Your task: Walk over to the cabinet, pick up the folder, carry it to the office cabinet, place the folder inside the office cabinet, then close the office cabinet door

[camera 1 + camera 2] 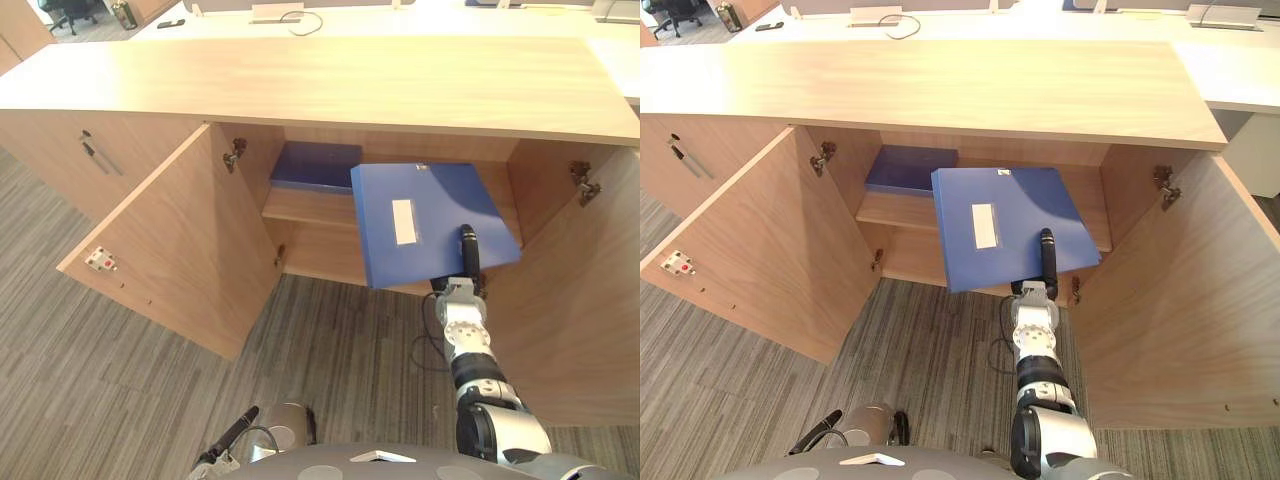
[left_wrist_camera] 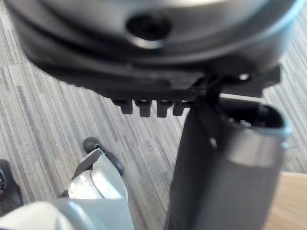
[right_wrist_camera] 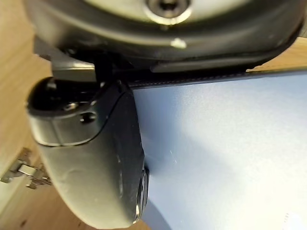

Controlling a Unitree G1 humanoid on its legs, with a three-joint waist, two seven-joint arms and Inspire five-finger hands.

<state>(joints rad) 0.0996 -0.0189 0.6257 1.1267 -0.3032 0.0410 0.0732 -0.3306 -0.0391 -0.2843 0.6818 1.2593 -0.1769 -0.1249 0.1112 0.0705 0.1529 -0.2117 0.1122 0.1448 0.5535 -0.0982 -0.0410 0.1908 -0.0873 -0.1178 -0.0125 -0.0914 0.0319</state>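
Two wooden doors (image 1: pixel 170 240) stand open over grey carpet (image 1: pixel 100 380); right robot hand (image 1: pixel 467 248) pinches the blue folder (image 1: pixel 430 205).

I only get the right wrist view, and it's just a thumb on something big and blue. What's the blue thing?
Observer: It's a folder, pinched by the right hand at the mouth of a wooden cabinet.
Operator: Is the cabinet open?
Observer: Yes, the left door and right door both stand wide open.
Operator: Is anything in there already?
Observer: A second blue folder lies flat on the shelf, to the left of the one you hold.
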